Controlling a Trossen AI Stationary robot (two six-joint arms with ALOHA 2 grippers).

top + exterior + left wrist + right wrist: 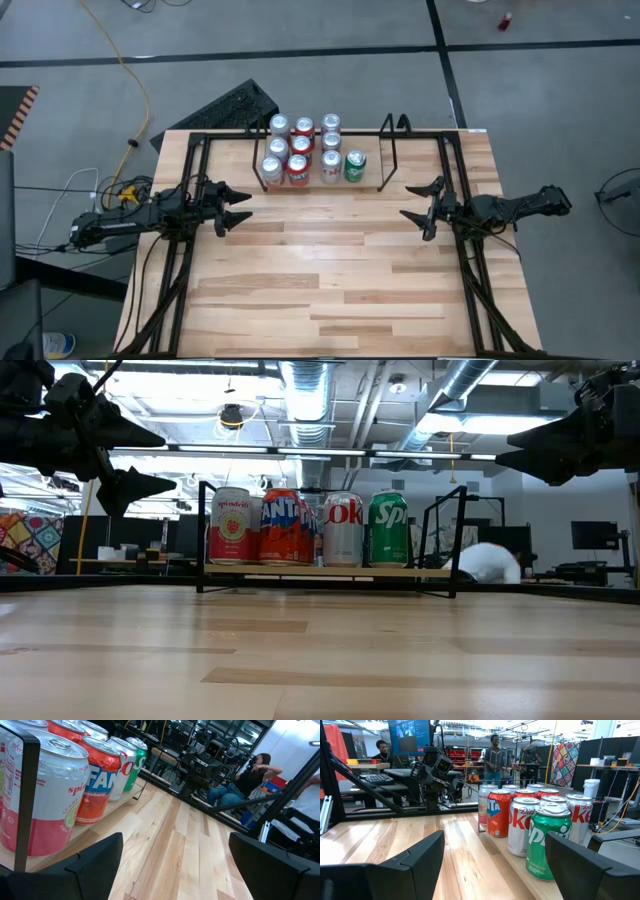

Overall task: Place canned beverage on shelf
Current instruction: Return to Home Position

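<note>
Table [330,270]: light wood planks, black tubular frame around the edge, bare across the whole near half.
Left arm: comes in from the left side, stretched out low toward the middle, just off the shelf's left end.
Right arm: comes in from the right side, mirrors the other one, just off the shelf's right end.
Shelf [390,150]: low black wire rack with a pale wood floor, sits at the far edge of the table, centred; filled from its left end, right end unoccupied.
Cans on shelf [301,150]: ten counted from above, all upright, packed in rows three deep; front row in the low view reads pink-and-white can [231,526], orange Fanta [285,526], silver Diet Coke [343,529], green Sprite [388,529].
Green Sprite position: rightmost of the front row, touching or just beside the Diet Coke, inside the rack.
Left gripper [238,207]: fingers spread wide, nothing between them, hanging above the table near the front-left corner of the shelf.
Right gripper [422,203]: also spread wide, holding nothing, above the table near the front-right corner of the shelf.
Background: people visible beyond the table in both wrist views, one seated, one standing; too far off for detail.
</note>
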